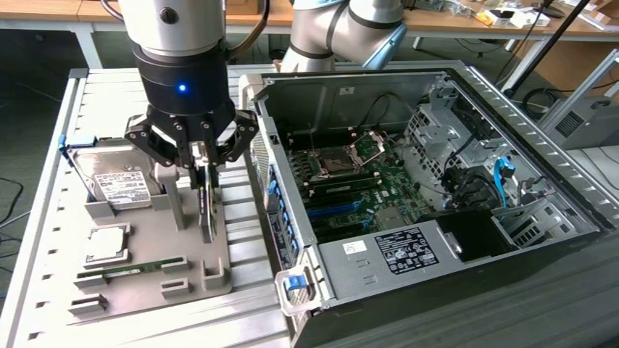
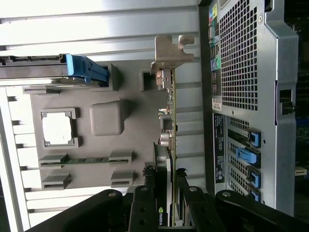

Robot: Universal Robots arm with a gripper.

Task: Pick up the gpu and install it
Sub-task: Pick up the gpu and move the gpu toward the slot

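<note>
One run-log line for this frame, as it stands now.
phase: hold | gripper: fingers shut on gpu | gpu: held above grey tray | case: open, gpu not installed

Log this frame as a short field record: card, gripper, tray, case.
card: thin dark circuit card with silver bracket, held upright above the tray
gripper: black gripper, shut on the card's upper edge
tray: grey moulded tray, also holding silver hard drive, green memory stick
case: open grey computer case beside tray; card not installed
</note>
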